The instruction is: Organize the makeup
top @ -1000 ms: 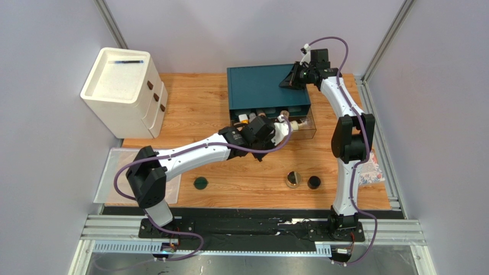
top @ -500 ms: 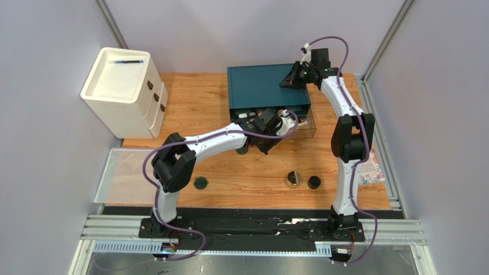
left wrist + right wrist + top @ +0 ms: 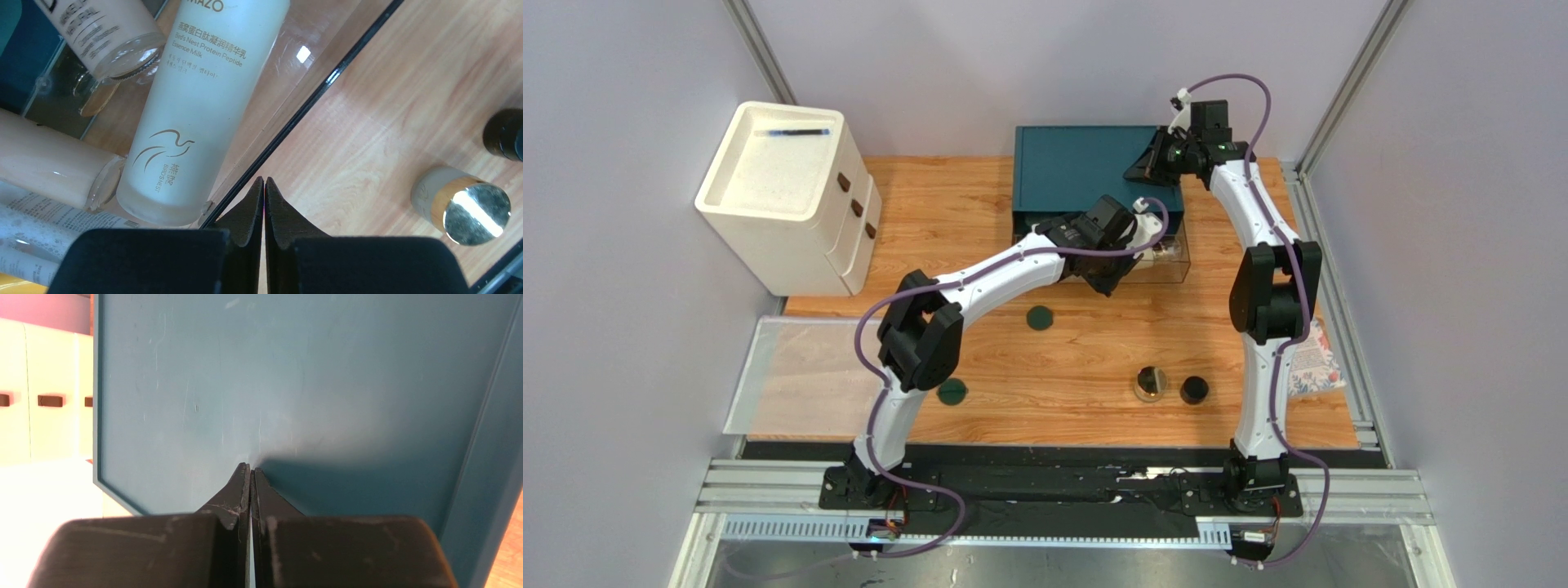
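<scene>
While both arms are stretched out toward twelve o'clock, the tabletop (image 3: pixel 1075 355) carries one white drawer cabinet (image 3: pixel 787 196) at ten o'clock, showing three dark handles. One teal box (image 3: pixel 1081 172) sits at twelve. One clear drawer (image 3: pixel 1179 260) juts from the box's front toward six o'clock.

Inside that drawer, the left wrist view shows four pieces lying flat. There is one cream bottle (image 3: pixel 202 104) and two beige foundation tubes (image 3: pixel 104 30) (image 3: pixel 49 165) beside it. One clear bottle (image 3: pixel 30 236) with printed text is at the lower edge.

The left fingers (image 3: pixel 248 211) are pressed together with nothing between them. Their tips are just outside the drawer's clear front wall, near the cream bottle's base. The right fingers (image 3: pixel 236 493) are likewise closed on nothing, tips touching the teal box's flat top.

Out on the wood, two jars stand just beside each other at five o'clock, near the front edge. One is the gold-capped jar (image 3: pixel 1151 384) and one is the dark jar (image 3: pixel 1194 390). Two dark-green discs lie well apart. The first disc (image 3: pixel 1041 317) is about mid-table, and the second disc (image 3: pixel 951 392) is at seven o'clock, close to the front edge. Bare wood lies between the drawer and the jars.
</scene>
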You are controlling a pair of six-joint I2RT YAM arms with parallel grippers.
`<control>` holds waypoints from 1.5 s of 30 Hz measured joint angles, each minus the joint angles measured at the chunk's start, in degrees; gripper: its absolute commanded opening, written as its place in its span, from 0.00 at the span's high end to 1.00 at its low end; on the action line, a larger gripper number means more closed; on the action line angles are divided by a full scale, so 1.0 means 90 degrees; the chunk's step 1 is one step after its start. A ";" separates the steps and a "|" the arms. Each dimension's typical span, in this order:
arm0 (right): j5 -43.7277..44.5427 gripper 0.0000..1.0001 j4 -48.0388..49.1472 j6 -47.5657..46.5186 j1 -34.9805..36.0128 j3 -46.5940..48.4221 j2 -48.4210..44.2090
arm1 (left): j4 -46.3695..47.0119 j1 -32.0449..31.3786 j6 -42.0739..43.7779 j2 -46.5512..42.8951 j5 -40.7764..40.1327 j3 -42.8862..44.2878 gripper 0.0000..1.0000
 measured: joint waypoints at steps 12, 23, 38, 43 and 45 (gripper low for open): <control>0.0102 1.00 -0.0039 -0.0015 -0.0032 0.0104 0.0036 | 0.0568 0.0384 -0.0066 -0.0223 -0.0027 -0.0500 0.95; 0.0131 1.00 -0.0117 0.0005 -0.0032 0.0175 0.0061 | 0.1433 0.0471 -0.0342 -0.1846 -0.0546 -0.2348 0.95; 0.0109 1.00 -0.0083 0.0036 -0.0036 0.0138 0.0061 | 0.2987 0.1083 -0.2378 -0.2963 0.0029 -0.5027 0.96; 0.0044 1.00 -0.0024 0.0063 -0.0053 0.0097 0.0058 | 0.4476 0.1389 -0.3565 -0.3303 0.0335 -0.6008 0.96; 0.0036 1.00 -0.0012 0.0080 -0.0056 0.0087 0.0056 | 0.5287 0.1494 -0.4248 -0.3351 0.0495 -0.6470 0.97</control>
